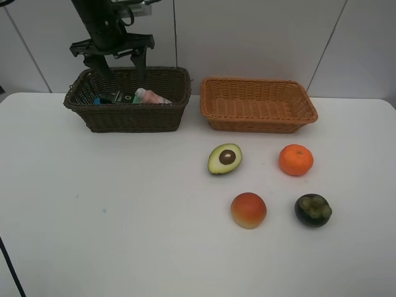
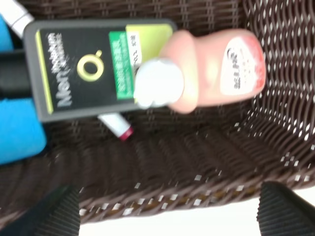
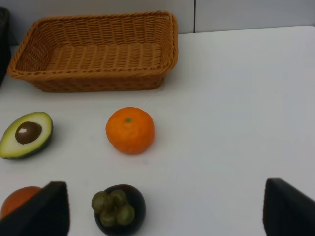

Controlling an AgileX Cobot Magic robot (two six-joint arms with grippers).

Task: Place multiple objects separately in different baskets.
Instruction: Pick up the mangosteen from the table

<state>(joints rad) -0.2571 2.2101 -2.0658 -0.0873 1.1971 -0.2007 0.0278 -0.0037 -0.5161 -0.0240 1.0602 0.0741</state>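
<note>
Four fruits lie apart on the white tabletop (image 1: 124, 216), in front of the tan basket (image 1: 260, 125): an avocado half (image 1: 224, 159) with its pit up, an orange (image 1: 296, 159), a red-yellow peach (image 1: 249, 210) and a dark mangosteen (image 1: 313, 210). They look firm, light and smooth, so they may roll; I would grip each across its widest middle. The left gripper (image 1: 119, 62) hangs over the dark basket (image 1: 133, 117), jaws apart. The right gripper (image 3: 167, 211) hovers near the fruit, jaws wide and holding nothing.

I see rough woven wicker in the dark brown basket (image 1: 127, 119) and the orange-tan basket (image 1: 260, 122), smooth glossy plastic on the small pink bottle (image 2: 216, 64), and a matt white table (image 1: 124, 235).
</note>
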